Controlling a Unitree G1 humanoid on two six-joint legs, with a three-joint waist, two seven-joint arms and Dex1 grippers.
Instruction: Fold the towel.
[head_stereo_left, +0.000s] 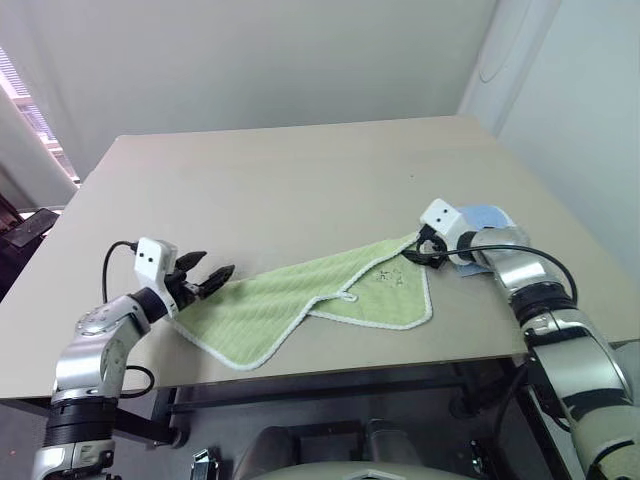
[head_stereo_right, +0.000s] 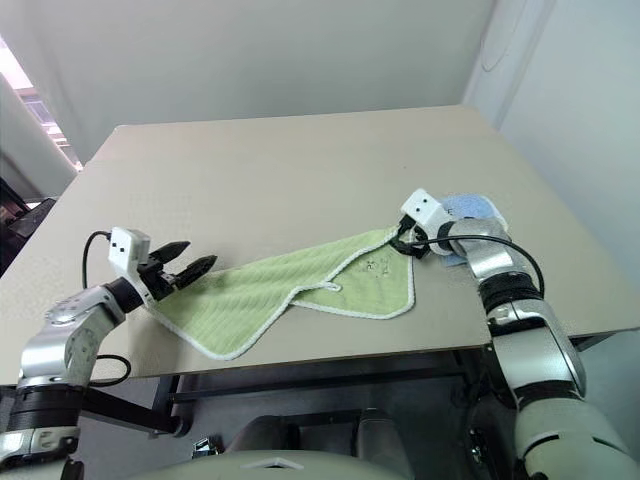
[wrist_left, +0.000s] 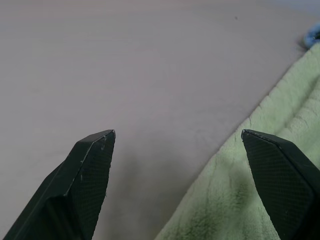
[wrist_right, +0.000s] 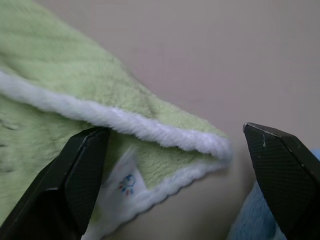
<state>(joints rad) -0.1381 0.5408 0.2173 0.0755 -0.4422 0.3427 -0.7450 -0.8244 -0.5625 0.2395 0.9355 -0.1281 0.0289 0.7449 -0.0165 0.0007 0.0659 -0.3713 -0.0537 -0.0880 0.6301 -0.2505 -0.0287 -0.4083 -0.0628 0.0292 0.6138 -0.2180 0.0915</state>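
Lying loosely folded on the beige surface (head_stereo_left: 300, 170), the light green ribbed towel (head_stereo_left: 300, 300) spans both arms. Left wrist view: left end effector (wrist_left: 177, 135) wide, empty, towel at 4 o'clock. Right wrist view: right end effector (wrist_right: 175, 131) wide, straddling the towel's white-edged corner.

- You have a beige bench (head_stereo_left: 300, 180) filling the middle of the frame, its near edge running along the lower part.
- At the right of the frame you see a small blue folded cloth (head_stereo_left: 488, 216) lying on the bench.
- Along the top of the frame you see pale walls (head_stereo_left: 250, 60), with a corner at upper right.
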